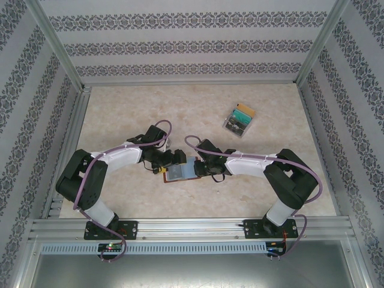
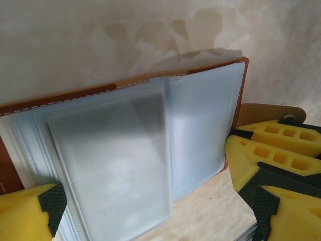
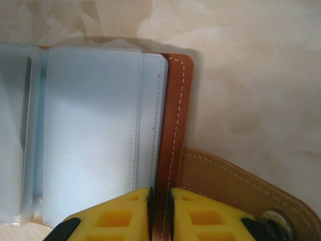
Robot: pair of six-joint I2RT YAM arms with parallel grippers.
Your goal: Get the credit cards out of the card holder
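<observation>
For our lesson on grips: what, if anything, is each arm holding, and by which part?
The right fingers pinch the wallet by its brown cover's edge; the left fingers stand open, holding nothing.

The left arm [image 1: 123,155] and the right arm [image 1: 255,163] are each built from black joint housings joined by white link shells. Each is mounted on a black base plate [image 1: 111,229] and carries a purple cable [image 1: 170,128] (routed outside the shells in loose loops). The left pincer [image 1: 167,165] and the right pincer [image 1: 203,168] have yellow moulded fingers [image 3: 120,216] with rows of rectangular recessed pockets, and each finger has a black textured pad [image 2: 52,201] on its inner face.
</observation>
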